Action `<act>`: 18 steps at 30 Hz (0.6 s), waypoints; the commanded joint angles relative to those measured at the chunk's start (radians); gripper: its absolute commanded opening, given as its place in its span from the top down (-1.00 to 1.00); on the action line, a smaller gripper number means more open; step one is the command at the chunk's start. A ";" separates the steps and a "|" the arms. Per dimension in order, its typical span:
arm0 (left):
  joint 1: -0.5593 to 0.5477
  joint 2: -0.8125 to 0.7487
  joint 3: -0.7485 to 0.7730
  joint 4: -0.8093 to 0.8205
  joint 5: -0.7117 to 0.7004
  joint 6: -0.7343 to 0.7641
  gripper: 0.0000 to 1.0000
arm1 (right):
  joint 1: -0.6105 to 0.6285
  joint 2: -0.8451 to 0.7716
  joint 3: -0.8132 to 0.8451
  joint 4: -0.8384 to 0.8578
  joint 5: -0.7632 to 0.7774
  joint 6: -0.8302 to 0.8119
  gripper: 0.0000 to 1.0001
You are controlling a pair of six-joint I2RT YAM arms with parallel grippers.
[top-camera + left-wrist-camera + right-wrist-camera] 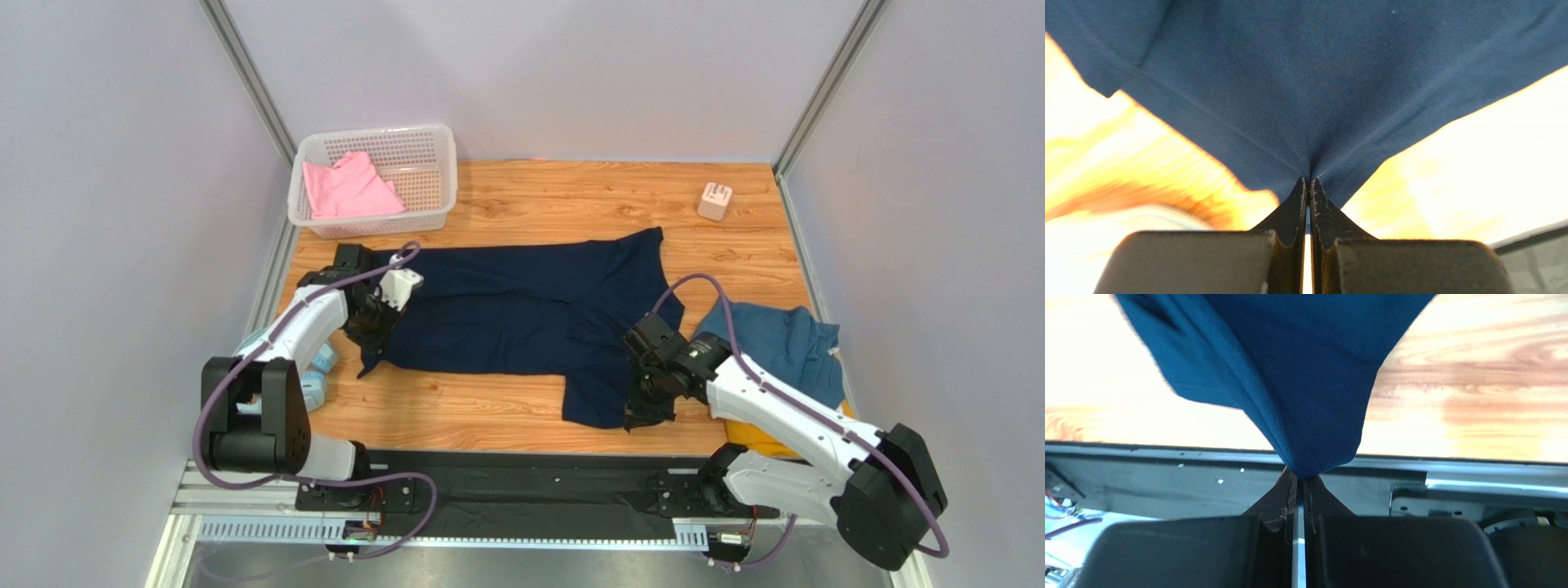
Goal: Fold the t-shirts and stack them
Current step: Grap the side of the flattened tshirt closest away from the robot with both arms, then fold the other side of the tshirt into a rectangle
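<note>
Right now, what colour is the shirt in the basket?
Pink. The t-shirt shows best in the top external view.

large tee [515,312] lay spread across the table [491,423]. Basket [436,153] sat far-left behind it, second tee [347,188] inside. Small block [714,201] far-right at the back, third tee [785,343] at the right edge, just right of the large tee.

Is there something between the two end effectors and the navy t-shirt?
Nothing visible stands between them. The left end effector and the right end effector each pinch the cloth of the navy t-shirt directly, at its left and right ends.
</note>
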 commanded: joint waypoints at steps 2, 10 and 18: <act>-0.002 -0.107 0.062 -0.132 0.016 0.064 1.00 | 0.016 -0.088 0.047 -0.128 0.008 0.016 1.00; 0.000 -0.208 0.046 -0.230 0.005 0.127 0.95 | 0.051 -0.180 0.082 -0.252 -0.014 0.048 1.00; 0.000 -0.245 0.030 -0.258 -0.001 0.164 0.89 | 0.057 -0.209 0.183 -0.349 0.017 0.048 1.00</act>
